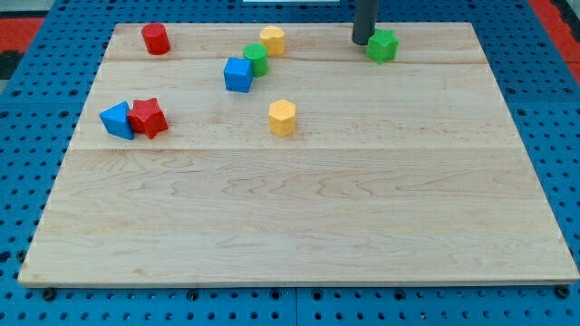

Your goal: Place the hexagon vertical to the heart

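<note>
The yellow hexagon (282, 118) lies near the middle of the wooden board (299, 217), a little toward the view's top. The yellow heart (272, 40) lies near the top edge, almost straight above the hexagon and slightly to its left. My tip (363, 41) rests at the view's top, right of centre, touching or almost touching the left side of a green star-like block (382, 44). The tip is well to the right of the heart and far up and to the right of the hexagon.
A green round block (256, 59) and a blue cube (238, 74) sit in a diagonal row just below and left of the heart. A red block (156, 38) lies at the top left. A blue triangle (117, 119) and a red star (148, 118) touch at the left.
</note>
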Available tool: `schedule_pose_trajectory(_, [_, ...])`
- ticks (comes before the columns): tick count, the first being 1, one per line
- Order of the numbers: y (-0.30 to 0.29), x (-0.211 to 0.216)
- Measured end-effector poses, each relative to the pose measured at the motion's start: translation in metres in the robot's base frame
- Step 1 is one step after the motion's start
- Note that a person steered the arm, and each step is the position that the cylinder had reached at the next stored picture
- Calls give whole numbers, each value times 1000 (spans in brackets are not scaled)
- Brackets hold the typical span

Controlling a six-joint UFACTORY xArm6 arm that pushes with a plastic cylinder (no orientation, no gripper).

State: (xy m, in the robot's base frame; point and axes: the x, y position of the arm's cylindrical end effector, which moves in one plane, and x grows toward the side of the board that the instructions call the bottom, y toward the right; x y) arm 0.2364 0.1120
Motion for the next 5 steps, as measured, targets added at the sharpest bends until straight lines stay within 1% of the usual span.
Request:
schedule_pose_trajectory(2, [0,2])
schedule_pose_trajectory(4, [-31,3])
schedule_pose_trajectory(5, [-31,22])
